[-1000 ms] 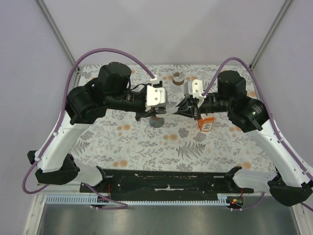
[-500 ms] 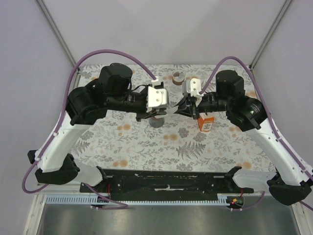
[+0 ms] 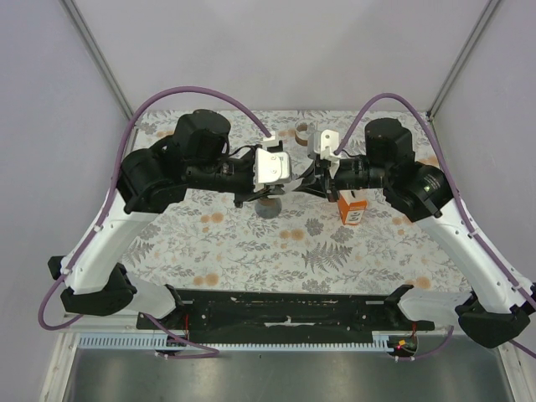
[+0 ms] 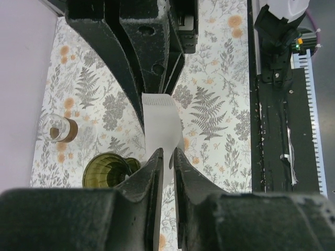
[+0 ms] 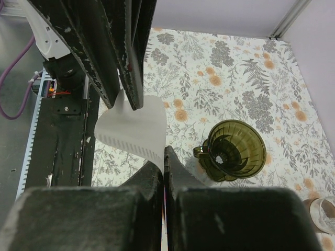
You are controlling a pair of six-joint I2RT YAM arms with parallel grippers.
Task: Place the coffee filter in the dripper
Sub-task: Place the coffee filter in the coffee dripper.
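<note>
The white paper coffee filter (image 3: 293, 186) hangs in the air between my two grippers. My right gripper (image 5: 164, 149) is shut on its lower corner, and the sheet (image 5: 133, 128) fans up to the left. My left gripper (image 4: 166, 151) faces it with the jaws a narrow gap apart. The filter (image 4: 161, 123) reaches into that gap, and table pattern shows beside it. The olive-green glass dripper (image 5: 235, 149) stands upright on the table below, holding nothing. It lies left of the left fingers (image 4: 107, 171) and is half hidden under the left gripper (image 3: 283, 182) from above.
An orange carton (image 3: 353, 209) stands on the floral table just right of the right gripper (image 3: 306, 180). A small glass jar (image 3: 303, 130) sits at the far edge. A black rail (image 3: 285, 310) runs along the near edge between the arm bases.
The right gripper has moved left and a little farther back, closer to the left one, with the filter still in it. The left arm has barely shifted.
</note>
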